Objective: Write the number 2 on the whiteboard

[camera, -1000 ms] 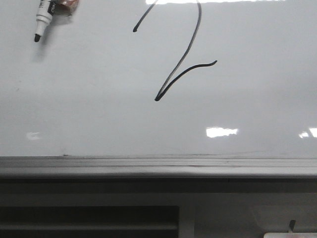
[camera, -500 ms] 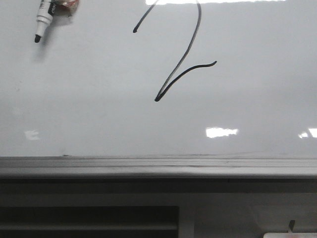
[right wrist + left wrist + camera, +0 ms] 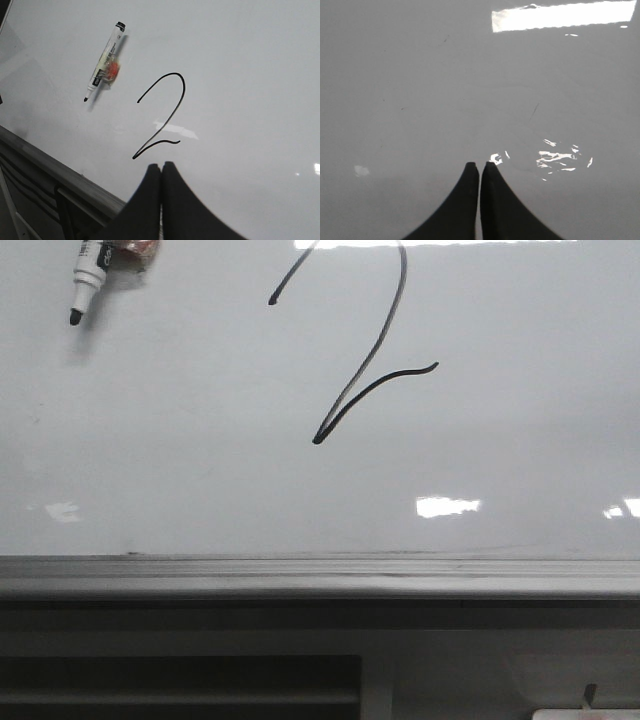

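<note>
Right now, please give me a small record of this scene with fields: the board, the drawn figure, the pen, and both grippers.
board: glossy white-grey whiteboard, grey ledge along its lower edge
figure: thin black hand-drawn number 2, looks complete
pen: white marker with black tip, uncapped, lying on the board, apart from the figure
left gripper: shut, empty
right gripper: shut, empty

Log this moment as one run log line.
number 2 drawn on whiteboard | marker lying released | left gripper shut | right gripper shut
</note>
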